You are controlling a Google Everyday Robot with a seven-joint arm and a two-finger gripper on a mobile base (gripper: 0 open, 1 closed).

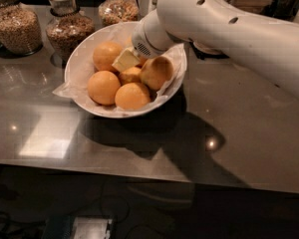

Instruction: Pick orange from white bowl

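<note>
Cream-coloured and wedge-shaped, the gripper (pixel 125 59) is lying low inside the white bowl (pixel 78 59), pressing in among the oranges (pixel 130 75) at the middle of the pile. Whether it is clenched on one of them or released cannot be told, since the fruit and the wrist are hiding its working end. One orange (pixel 108 55) is sitting just left of the gripper, touching it. A small one is lying directly near-side of it, and a darker one (pixel 156 72) is resting just to its right, under the wrist. Two more oranges (pixel 103 87) are sitting at the near edge of the bowl, side by side. A crinkled paper liner (pixel 65 88) is spilling over the bowl's left rim. The white arm (pixel 229 29) is reaching in from the far right, crossing over the bowl's far rim. The bowl is standing on a grey metallic table (pixel 239 128), and three glass jars (pixel 17 26) of grain are standing along the far left.
</note>
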